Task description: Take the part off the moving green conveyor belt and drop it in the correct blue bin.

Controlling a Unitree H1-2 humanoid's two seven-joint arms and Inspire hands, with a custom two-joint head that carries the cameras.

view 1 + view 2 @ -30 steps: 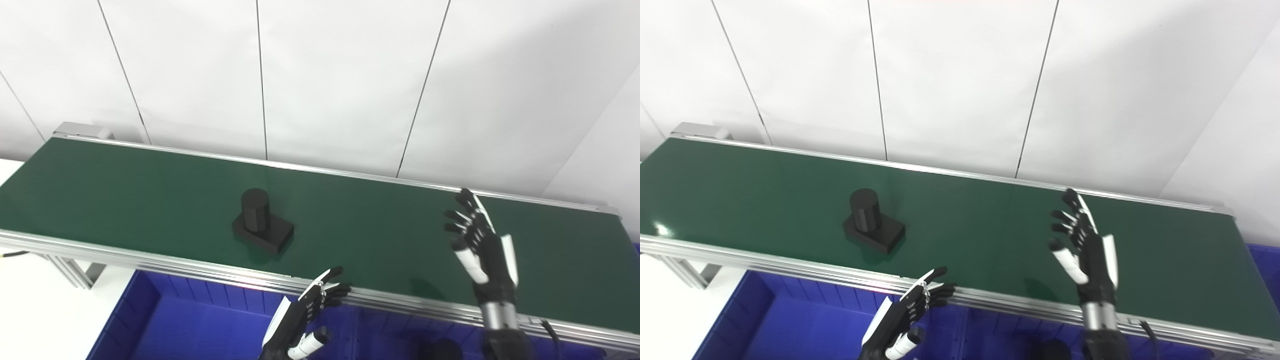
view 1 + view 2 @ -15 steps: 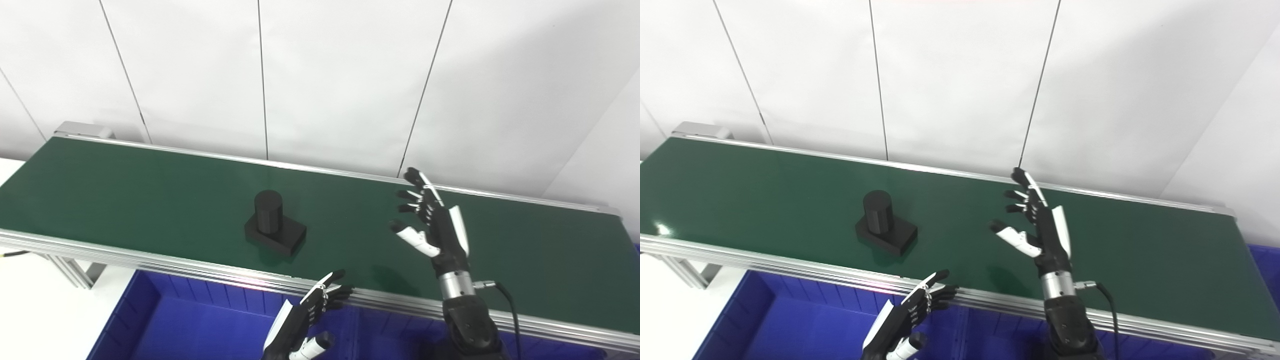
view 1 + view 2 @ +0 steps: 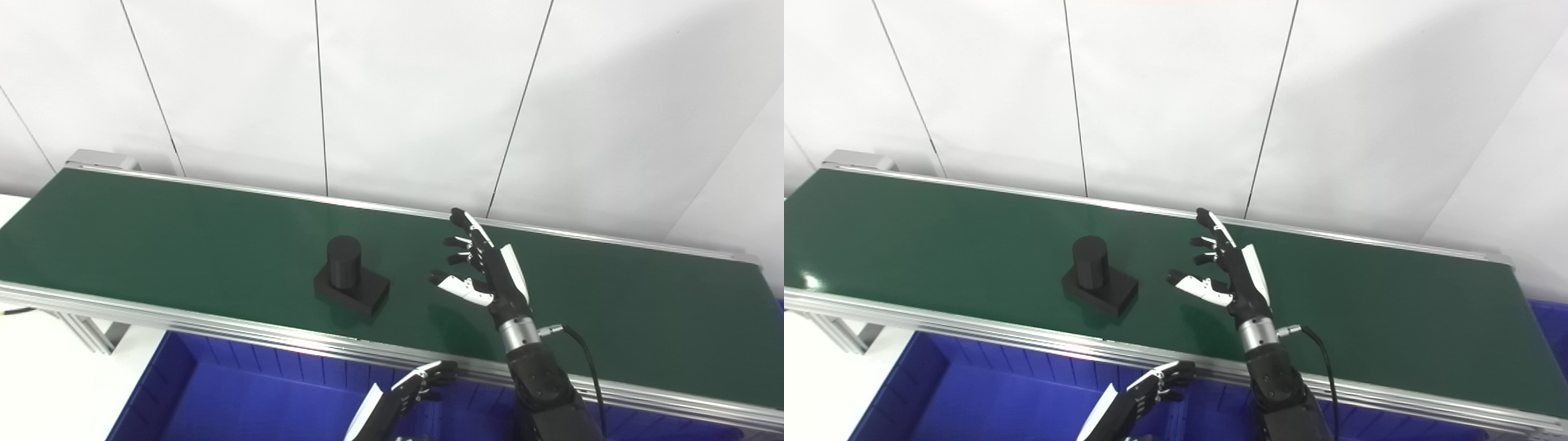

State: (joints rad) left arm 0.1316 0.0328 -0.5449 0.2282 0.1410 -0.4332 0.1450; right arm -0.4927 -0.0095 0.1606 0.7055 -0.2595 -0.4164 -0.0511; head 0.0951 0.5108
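On the green conveyor belt (image 3: 184,245), near its front rail, stands the black part (image 3: 351,283), a cylinder upright on a flat block. Just right of the part, above the belt, the right hand (image 3: 484,269) hovers with fingers (image 3: 460,242) spread, holding nothing. Below the belt's front rail, over the blue bin (image 3: 245,392), the left hand (image 3: 407,395) is empty, fingers loosely extended.

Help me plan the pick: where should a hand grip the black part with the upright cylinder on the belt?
Probably around the upright cylinder of the black part with the flat rectangular base, coming from its right, where the open right hand hovers. The cylinder stands clear above the low base, which offers little height to grip.
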